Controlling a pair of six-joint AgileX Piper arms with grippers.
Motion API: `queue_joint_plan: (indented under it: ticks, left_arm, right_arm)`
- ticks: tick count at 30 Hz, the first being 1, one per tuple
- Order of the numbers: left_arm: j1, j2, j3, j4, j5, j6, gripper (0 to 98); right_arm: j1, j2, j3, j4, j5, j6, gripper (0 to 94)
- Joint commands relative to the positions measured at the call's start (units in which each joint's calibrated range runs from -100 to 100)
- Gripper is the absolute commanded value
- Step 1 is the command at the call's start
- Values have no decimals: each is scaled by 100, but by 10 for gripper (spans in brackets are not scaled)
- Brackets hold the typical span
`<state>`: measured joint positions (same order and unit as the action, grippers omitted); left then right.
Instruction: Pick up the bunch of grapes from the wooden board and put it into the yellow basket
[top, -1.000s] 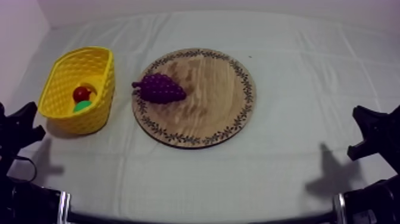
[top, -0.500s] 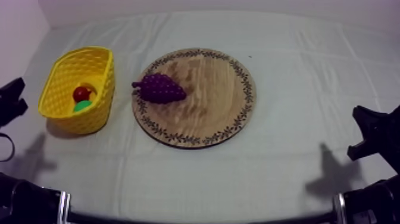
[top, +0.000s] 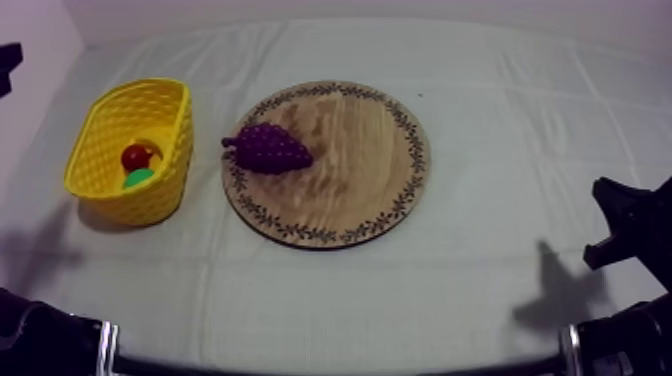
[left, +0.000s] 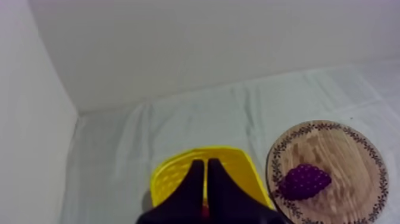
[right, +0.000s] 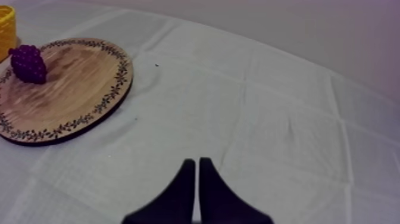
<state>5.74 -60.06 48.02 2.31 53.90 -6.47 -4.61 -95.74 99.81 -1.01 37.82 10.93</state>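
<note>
The purple bunch of grapes (top: 268, 148) lies on the left part of the round wooden board (top: 350, 190), stem toward the yellow basket (top: 105, 110). The basket stands left of the board. My left gripper (left: 206, 161) is shut on nothing, its fingers together as a narrow wedge above the basket (left: 172, 174). From there the grapes (left: 303, 180) rest on the board (left: 345, 155) off to the side. In the top view the left gripper (top: 8, 60) is a black shape at the upper left edge. My right gripper (right: 196, 161) is shut on nothing, over bare cloth, far from the board (right: 71, 101) and grapes (right: 28, 62).
Inside the basket lie a small red fruit (top: 137, 156) and a green fruit (top: 139, 178). My right arm (top: 625, 225) rests low at the table's right edge. Bare cloth stretches right of the board and along the front.
My left arm has risen from the lower left edge along the table's left side to the upper left corner. The right arm, grapes and basket have not moved.
</note>
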Motion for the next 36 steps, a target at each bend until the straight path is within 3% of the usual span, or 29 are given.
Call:
queue_joint_plan:
  ticks: [1,4,8,22,36]
  left_arm:
    - [30,497,-664,93,132,-246,0]
    - [135,960,-1110,188,299,-433,0]
    - [384,1626,-1683,161,490,-561,0]
    - [1520,3747,-3212,-381,1266,-773,0]
    - [2095,5653,-3850,-806,1516,-937,0]
  right_arm:
    - [2,-1,-3,1,0,-1,4]
    - [2,-1,-3,1,0,1,4]
    - [2,-1,-3,1,0,3,4]
    - [2,-1,-3,1,0,-2,4]
    - [2,-1,-3,1,0,-2,4]
